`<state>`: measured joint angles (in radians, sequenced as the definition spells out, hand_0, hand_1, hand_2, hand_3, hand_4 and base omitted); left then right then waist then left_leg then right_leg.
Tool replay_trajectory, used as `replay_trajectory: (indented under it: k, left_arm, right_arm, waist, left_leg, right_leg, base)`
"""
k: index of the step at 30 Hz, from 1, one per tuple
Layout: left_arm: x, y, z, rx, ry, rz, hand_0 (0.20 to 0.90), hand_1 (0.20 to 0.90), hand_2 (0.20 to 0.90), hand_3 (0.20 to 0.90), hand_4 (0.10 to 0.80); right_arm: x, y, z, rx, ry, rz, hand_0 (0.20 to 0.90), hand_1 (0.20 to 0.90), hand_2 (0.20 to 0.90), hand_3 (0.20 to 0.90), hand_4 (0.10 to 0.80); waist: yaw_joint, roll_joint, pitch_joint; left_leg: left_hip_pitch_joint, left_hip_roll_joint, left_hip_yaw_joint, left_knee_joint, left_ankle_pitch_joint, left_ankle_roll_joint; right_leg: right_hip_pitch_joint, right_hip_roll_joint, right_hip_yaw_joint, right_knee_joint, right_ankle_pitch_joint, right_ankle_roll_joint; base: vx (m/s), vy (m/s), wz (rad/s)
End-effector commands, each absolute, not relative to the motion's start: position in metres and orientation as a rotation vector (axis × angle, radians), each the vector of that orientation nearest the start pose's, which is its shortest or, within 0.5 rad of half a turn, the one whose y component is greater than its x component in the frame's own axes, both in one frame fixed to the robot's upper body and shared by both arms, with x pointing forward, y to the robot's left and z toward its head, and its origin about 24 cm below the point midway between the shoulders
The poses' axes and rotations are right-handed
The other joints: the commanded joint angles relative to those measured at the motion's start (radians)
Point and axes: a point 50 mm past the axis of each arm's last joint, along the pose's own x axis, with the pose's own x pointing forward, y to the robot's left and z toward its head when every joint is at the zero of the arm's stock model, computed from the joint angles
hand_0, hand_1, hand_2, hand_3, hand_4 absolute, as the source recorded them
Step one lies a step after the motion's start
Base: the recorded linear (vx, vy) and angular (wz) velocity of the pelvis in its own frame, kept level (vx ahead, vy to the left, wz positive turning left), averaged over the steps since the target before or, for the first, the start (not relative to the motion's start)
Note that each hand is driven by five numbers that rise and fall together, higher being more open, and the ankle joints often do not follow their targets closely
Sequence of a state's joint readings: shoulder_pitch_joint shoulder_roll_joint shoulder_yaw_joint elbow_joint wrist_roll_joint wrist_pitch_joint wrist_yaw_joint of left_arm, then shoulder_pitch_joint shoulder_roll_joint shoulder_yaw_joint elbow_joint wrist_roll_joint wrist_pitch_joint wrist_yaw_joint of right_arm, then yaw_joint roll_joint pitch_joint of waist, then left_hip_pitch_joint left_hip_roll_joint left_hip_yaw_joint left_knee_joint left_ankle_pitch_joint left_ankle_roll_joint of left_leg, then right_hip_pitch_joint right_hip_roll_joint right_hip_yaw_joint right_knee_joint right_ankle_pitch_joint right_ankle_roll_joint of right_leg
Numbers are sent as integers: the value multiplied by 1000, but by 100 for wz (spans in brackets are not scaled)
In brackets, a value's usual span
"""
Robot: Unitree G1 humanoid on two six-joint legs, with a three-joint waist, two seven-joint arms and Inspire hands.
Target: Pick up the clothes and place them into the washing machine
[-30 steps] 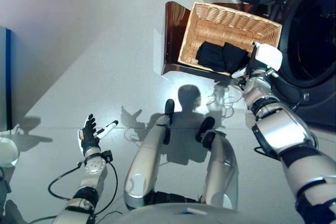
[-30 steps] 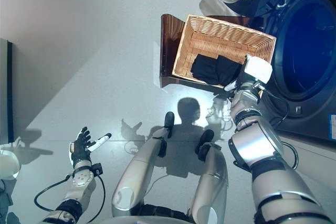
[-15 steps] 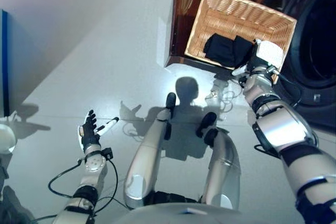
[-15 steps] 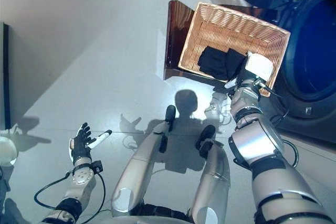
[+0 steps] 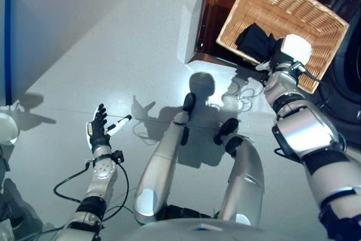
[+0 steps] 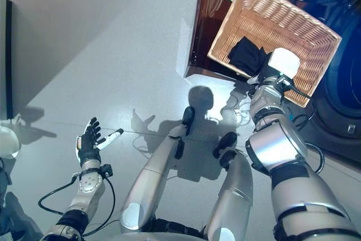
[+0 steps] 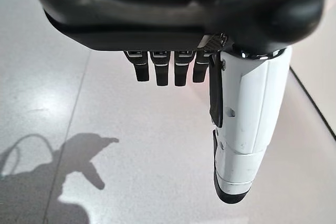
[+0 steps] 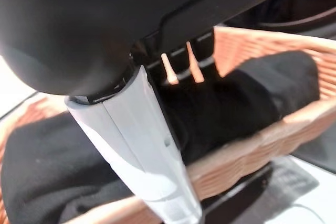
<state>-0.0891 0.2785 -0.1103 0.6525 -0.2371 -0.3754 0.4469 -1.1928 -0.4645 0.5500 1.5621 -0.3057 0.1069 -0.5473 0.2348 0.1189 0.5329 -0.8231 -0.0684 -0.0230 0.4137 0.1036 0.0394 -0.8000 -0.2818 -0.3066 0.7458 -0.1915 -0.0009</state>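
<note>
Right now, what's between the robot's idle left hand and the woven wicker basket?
Only bare grey floor, as the left eye view shows. The left hand hovers open, far from the woven wicker basket.

A wicker basket (image 6: 293, 26) is sitting on a brown stool (image 6: 206, 32), black clothes (image 6: 248, 55) lying inside (near its edge), the right hand (image 6: 269, 74) reaching beside them.
</note>
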Motion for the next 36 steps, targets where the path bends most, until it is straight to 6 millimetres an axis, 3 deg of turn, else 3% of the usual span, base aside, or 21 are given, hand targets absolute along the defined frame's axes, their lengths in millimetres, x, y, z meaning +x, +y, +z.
replay_trajectory:
  k: [1,4,10,23,24,25,36]
  left_arm:
    - [223,258,-26,221,121,531,900,900,900,900,800]
    - [219,256,-26,193,109,541,900,900,900,900,800]
    - [216,255,-30,202,127,541,900,900,900,900,800]
    - [210,256,-34,217,153,524,900,900,900,900,800]
    - [209,257,-35,217,154,525,900,900,900,900,800]
    - [209,257,-35,218,155,523,900,900,900,900,800]
    - [205,263,-39,222,181,539,900,900,900,900,800]
  right_arm:
    - [397,-284,186,-1299,140,-676,200,200,200,200,300]
    - [387,-306,182,-1289,159,-719,200,200,200,200,300]
    - [388,-306,187,-1304,129,-735,200,200,200,200,300]
    - [388,-302,176,-1316,137,-714,200,200,200,200,300]
    - [388,-302,177,-1314,137,-712,335,335,335,335,396]
    - [388,-301,177,-1315,136,-709,900,900,900,900,800]
    - [390,-296,173,-1211,108,-710,900,900,900,900,800]
  waist:
    - [42,54,-13]
    - [40,60,-13]
    - [29,57,-13]
    - [14,51,-13]
    - [14,50,-13]
    - [14,50,-13]
    - [-2,32,-13]
  left_leg:
    - [-38,-48,26,90,-126,-26]
    - [-35,-49,27,87,-126,-24]
    - [-36,-48,35,84,-125,-22]
    - [-6,-44,38,67,-126,-21]
    - [-3,-43,38,63,-125,-21]
    - [-3,-42,38,64,-125,-21]
    - [21,-35,43,51,-126,-22]
  right_leg:
    - [-16,-8,30,-57,58,27]
    - [-17,-9,36,-54,57,28]
    - [-20,-5,45,-58,60,27]
    - [10,3,48,-80,67,30]
    - [11,3,49,-83,67,30]
    - [11,3,50,-83,67,30]
    - [33,10,52,-104,74,33]
  base:
    - [0,0,0]
    - [-5,23,-2]
    - [-6,25,0]
    - [0,-2,-2]
    - [-5,-4,-7]
    - [-4,-5,-5]
    - [1,-1,0]
